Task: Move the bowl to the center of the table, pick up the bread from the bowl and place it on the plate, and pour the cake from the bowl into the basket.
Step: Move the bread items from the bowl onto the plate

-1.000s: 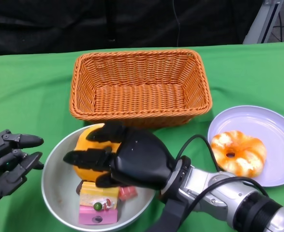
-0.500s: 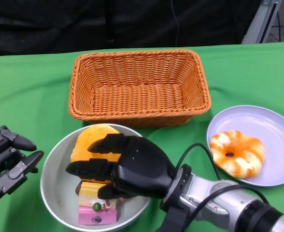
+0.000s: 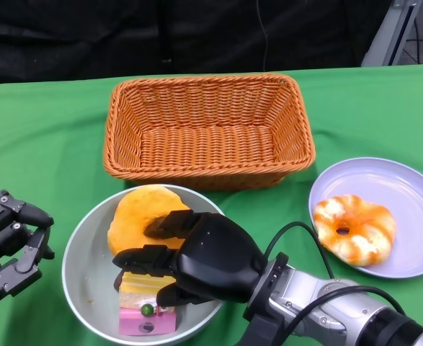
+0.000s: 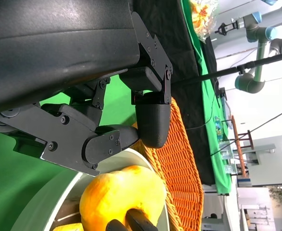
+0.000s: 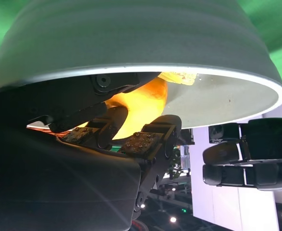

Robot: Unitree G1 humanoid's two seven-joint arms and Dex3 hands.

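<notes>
Right hand [image 3: 197, 256] in the bowl [image 3: 81, 245], fingers curled against the bread [image 3: 139, 213], grip unclear. Left hand [image 3: 9, 245] nearly shut, left of bowl.

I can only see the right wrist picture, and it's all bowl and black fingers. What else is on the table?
Observer: Behind the bowl there's an orange wicker basket, shown in the head view.
Operator: Is anything in the basket?
Observer: No, only its woven floor shows.
Operator: Where's the plate?
Observer: The plate sits on the robot's right side and has a glazed donut on it.
Operator: What's under the yellow bread?
Observer: Nearer the robot than the bread, a pink and yellow cake lies in the bowl, partly under the right hand.
</notes>
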